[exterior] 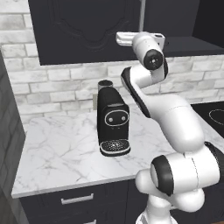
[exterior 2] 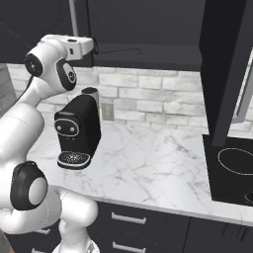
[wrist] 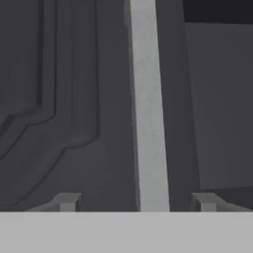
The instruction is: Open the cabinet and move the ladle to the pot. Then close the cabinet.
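Note:
The black cabinet (exterior: 87, 26) hangs above the counter. Its left door (exterior 2: 39, 20) looks shut, and its right door (exterior 2: 222, 69) stands swung open. My gripper (wrist: 137, 201) is at the left door's long silver handle (wrist: 147, 118). It is open, and the bar runs between its two fingertips (wrist: 69, 201) without touching either. From the base, my gripper (exterior: 117, 39) is above the cabinet's bottom edge. A thin dark shape that looks like the ladle (exterior 2: 129, 50) lies on the cabinet floor. The pot is out of view.
A tall black coffee machine (exterior: 113, 120) stands on the marble counter (exterior: 61, 148) under my arm. A black cooktop (exterior 2: 232, 168) with a burner ring lies at the right. Black base drawers (exterior 2: 128, 220) run below the counter edge.

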Motion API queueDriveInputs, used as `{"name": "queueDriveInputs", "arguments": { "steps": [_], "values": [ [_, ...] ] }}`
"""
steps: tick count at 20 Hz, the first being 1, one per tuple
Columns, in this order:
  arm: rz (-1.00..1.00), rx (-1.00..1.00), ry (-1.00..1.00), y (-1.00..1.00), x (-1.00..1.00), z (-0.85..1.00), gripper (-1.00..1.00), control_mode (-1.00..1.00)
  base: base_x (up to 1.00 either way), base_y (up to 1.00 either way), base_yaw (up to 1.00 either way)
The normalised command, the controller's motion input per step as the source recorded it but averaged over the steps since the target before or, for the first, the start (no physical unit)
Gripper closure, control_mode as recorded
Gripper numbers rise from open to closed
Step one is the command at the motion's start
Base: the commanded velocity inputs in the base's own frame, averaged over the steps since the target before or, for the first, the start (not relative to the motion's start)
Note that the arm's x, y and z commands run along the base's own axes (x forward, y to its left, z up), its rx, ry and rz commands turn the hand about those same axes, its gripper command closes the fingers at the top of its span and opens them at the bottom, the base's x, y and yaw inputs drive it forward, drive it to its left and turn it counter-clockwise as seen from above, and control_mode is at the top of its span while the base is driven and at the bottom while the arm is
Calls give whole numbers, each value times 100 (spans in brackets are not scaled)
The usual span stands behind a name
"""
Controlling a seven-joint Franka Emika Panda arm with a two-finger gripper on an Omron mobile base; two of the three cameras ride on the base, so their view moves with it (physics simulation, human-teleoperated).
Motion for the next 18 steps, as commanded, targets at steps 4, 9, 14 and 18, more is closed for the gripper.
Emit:
{"name": "queueDriveInputs", "arguments": {
  "steps": [4, 9, 14, 18],
  "values": [
    [4, 0, 1, 0, 59, -4, 100, -100, 0, 0, 0],
    [4, 0, 4, 1, 54, -6, 100, -100, 0, 0, 0],
    [0, 0, 3, 3, 4, -4, 100, -100, 0, 0, 0],
    [0, 0, 0, 24, -3, 0, 100, -100, 0, 0, 0]
  ]
}}
